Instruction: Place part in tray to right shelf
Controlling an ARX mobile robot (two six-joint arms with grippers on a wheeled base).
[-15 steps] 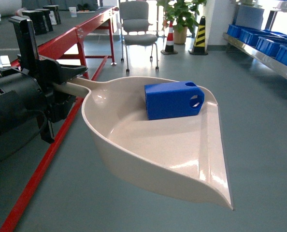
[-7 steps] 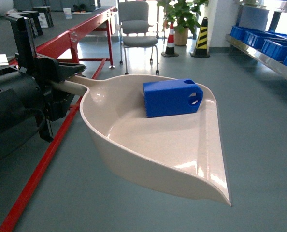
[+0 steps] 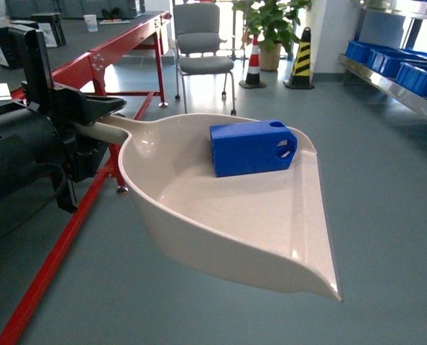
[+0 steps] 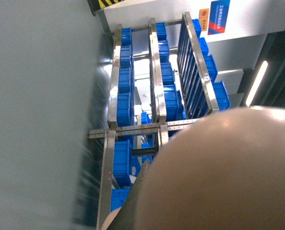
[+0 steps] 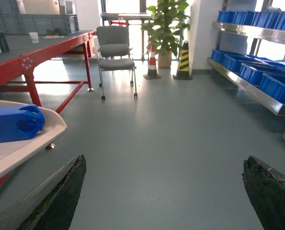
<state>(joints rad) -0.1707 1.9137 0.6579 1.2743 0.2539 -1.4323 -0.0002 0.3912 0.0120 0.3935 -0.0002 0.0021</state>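
The small bright-blue plastic block (image 3: 251, 147) sits loose against the back wall of the cream plastic dustpan-shaped tray (image 3: 221, 215), well out from the left end effector (image 3: 91, 133), which is clamped on the tray's long handle. It looks rigid, light and likely to slide on smooth plastic, so level carrying by that handle seems wise. The right end effector (image 5: 161, 191) hangs wide open, empty, with the stainless-steel shelf (image 3: 393, 79) of blue crates far right.
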